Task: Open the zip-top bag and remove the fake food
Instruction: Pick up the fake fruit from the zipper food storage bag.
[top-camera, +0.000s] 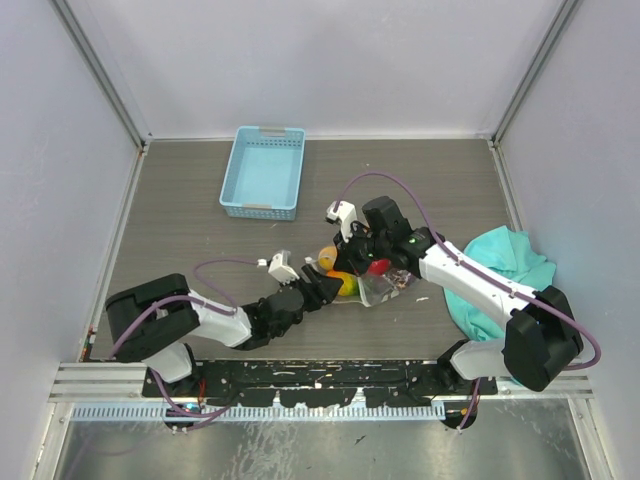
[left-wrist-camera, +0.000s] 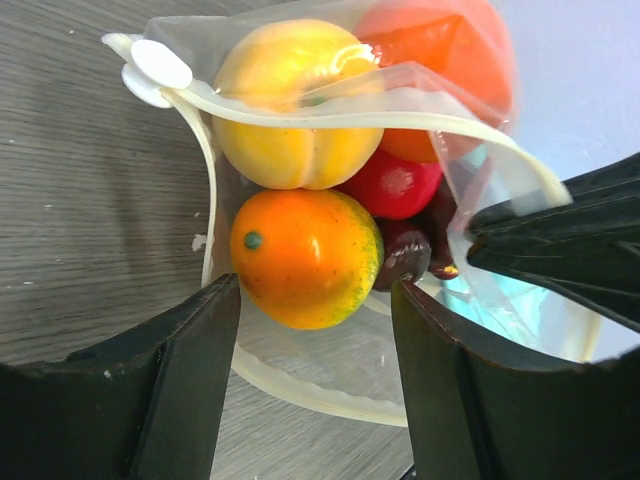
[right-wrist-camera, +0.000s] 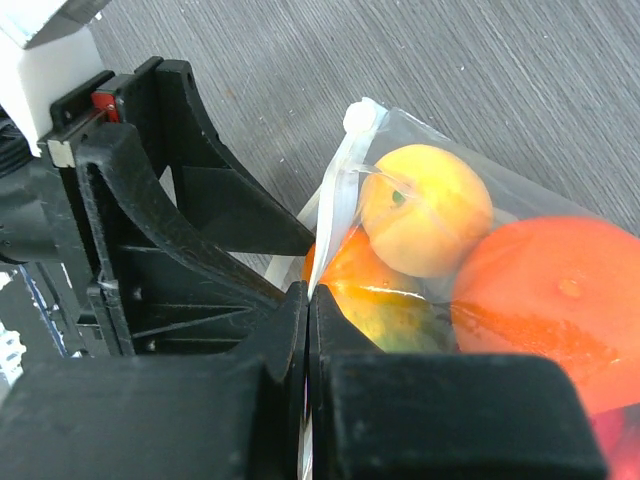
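Unloading stage, I'd say. The left gripper (left-wrist-camera: 315, 285) is spread open, fingers (left-wrist-camera: 180, 380) either side of the orange fruit (left-wrist-camera: 300, 255) at the gaping mouth. The zip-top bag (top-camera: 378, 290) lies on the near side of the blue basket (top-camera: 262, 172), off to its right, fake food (right-wrist-camera: 425, 210) bunched inside. The right gripper (right-wrist-camera: 308, 300) is clamped on the bag's upper lip, propping it open. Next move, I reckon: left closes on that orange and draws it clear.

Bright, even light falls from above on my table (top-camera: 200, 200), leaving only faint, soft shadows under my left arm (top-camera: 215, 320). Small white glints sit on the fake food (left-wrist-camera: 300, 260) in my left wrist view, where my own dark fingers (left-wrist-camera: 170, 400) blur softly along the lower edge.
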